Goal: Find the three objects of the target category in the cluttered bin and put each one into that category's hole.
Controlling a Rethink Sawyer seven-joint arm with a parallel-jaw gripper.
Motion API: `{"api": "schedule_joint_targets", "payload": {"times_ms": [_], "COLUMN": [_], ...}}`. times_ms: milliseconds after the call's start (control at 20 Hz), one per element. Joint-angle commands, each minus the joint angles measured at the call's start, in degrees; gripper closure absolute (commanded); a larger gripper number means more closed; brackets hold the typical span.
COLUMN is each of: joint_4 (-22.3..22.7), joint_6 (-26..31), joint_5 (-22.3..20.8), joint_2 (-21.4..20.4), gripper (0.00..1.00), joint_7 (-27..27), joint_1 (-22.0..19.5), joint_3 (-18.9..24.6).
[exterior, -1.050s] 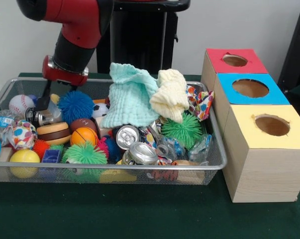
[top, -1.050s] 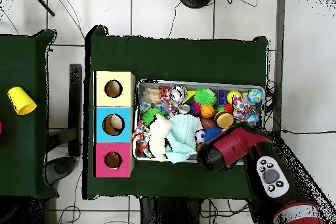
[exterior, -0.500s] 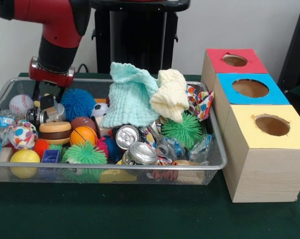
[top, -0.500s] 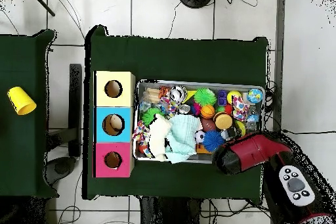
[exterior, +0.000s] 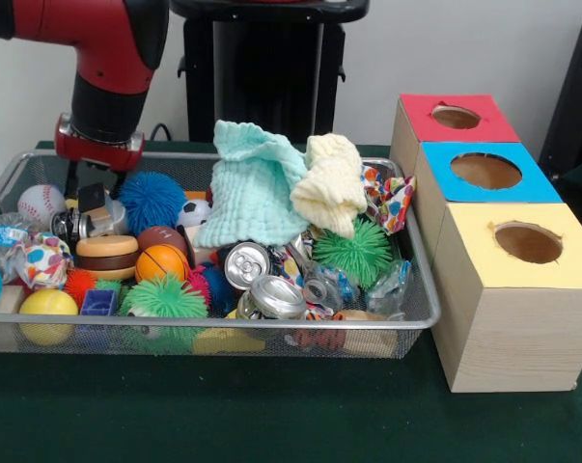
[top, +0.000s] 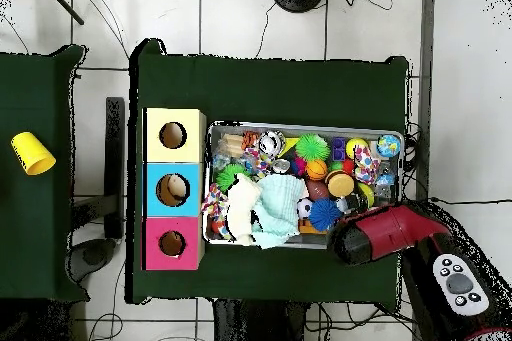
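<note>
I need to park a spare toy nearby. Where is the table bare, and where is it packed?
The green cloth is free in front of the wire bin, and in the overhead view also beyond it. The bin is packed rim to rim. The three boxes stand close against its side, and the arm hangs over its far corner.

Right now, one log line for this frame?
phase: grasping | gripper: low over wire bin, beside blue koosh ball | grasp: unclear | boxes: untouched

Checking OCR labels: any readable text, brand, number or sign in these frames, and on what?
None can be read.
crushed cans: any print is too blurred.
patterned ball: coloured patches only, no letters.
three boxes: plain coloured tops, no labels.
arm: grey buttons, no readable marks.
</note>
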Motion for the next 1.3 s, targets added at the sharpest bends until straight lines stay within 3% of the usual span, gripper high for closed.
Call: {"api": "schedule_joint_targets", "payload": {"times_ms": [50, 150, 200, 1300], "joint_4": [-4.0, -3.8, -3.7, -2.8], "joint_6": [-4.8, -5.0, -4.7, -8.6], "joint_5": [1.5, 1.9, 2.9, 3.1], "joint_2": [2.4, 2.5, 2.7, 3.2], "gripper": [0.00, 0.00, 1.00, 1.00], "joint_7": [-6.5, -7.2, -7.9, -5.8], "joint_1": [-1.1, -1.6, -2.4, -3.7], "joint_3": [5.0, 5.4, 6.0, 7.1]}}
